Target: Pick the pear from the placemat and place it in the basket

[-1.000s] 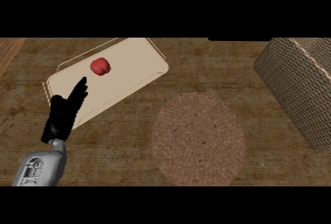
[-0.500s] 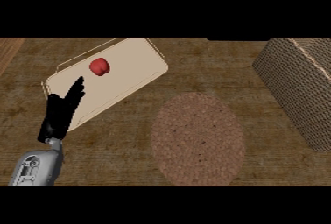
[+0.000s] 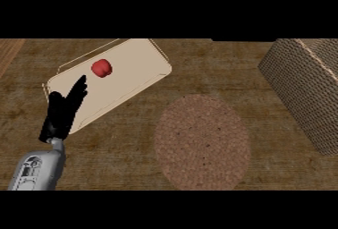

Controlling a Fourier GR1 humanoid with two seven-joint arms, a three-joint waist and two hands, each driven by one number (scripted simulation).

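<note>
at upper left we see the red pear (image 3: pixel 101 68) on a beige tray (image 3: pixel 142 62). our left hand (image 3: pixel 63 112) sits just below it, fingers straight and released, not touching. a brown oval mat (image 3: pixel 201 141) lies centre-low, the basket (image 3: pixel 307 85) at right.

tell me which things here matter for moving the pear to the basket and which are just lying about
Belong to the job:
red pear
beige placemat under it
woven basket at the right
left hand, fingers straight, near the pear

Just lying about:
brown oval mat on the wooden counter
</note>
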